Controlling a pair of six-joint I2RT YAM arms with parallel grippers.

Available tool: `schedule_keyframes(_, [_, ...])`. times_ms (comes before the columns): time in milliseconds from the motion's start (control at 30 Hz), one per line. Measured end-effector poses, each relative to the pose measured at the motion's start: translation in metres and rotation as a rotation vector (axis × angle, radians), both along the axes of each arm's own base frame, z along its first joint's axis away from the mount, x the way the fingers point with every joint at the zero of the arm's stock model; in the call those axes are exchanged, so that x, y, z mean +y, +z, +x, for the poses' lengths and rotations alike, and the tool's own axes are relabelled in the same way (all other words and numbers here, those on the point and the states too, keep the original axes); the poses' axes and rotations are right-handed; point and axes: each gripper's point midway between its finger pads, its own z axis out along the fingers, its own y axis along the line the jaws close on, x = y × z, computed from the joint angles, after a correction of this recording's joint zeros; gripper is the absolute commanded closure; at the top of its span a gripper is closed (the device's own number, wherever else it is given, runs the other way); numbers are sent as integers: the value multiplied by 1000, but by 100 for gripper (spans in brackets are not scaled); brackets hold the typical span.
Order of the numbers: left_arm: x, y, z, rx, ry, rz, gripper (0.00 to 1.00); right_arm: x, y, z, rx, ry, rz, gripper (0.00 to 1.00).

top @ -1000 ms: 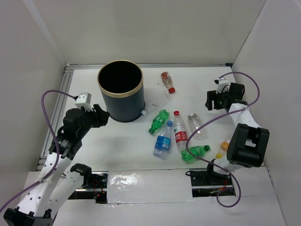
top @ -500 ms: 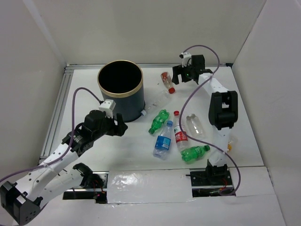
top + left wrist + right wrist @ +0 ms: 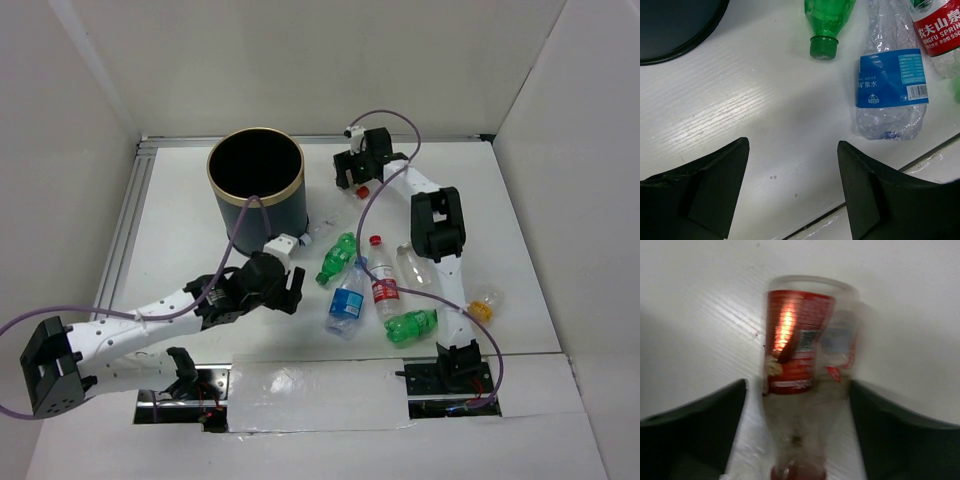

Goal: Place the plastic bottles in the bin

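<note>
Moved: right gripper [image 3: 351, 176] has been swung left over the clear red-labelled plastic bottle [image 3: 799, 340]; left gripper [image 3: 791, 150] has been carried rightward
Right jaws: spread, bottle straddled, not clenched
Left jaws: released over white table [image 3: 765, 100], clear blue-labelled bottle [image 3: 892, 75] lying just ahead
Bin: dark gold-rimmed cylindrical bin [image 3: 258, 215] is stood upright, apart from both bottles

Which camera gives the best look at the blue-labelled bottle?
The left wrist view: the blue-labelled bottle lies close, crumpled, label print visible, one end cut off. The top external view shows it whole but small, between a green bottle and a red-labelled bottle. The right wrist view misses it.
</note>
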Motion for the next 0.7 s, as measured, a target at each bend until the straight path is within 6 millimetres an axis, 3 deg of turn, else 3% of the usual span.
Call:
schedule_keyframes(100, [-7,-5,3,4,0,21,22,1,-2,2,-9,-9,-19,58])
schedule_keyframes(133, [-10,-7,4,5,-2,27,24,1,-2,2,-9,-13,-19,74])
schedule_keyframes(233, [-20,-11,7,6,-11,40,27,-2,-1,1,-14,-2,-12,83])
schedule_keyframes(300, [-28,-13,7,-1,-22,35,27,-5,2,-8,1,25,-4,83])
schedule_keyframes(400, [-39,-16,8,-9,-40,25,27,-4,29,-20,-4,95,42,84])
schedule_keyframes(467, [-47,-19,10,-15,-48,16,27,2,74,-24,-67,164,101,84])
schedule_keyframes(533, [-54,-24,13,-20,-53,13,27,11,130,-31,-158,240,161,84])
schedule_keyframes(700, [-64,-43,17,-14,-72,29,30,56,293,-79,-488,471,258,84])
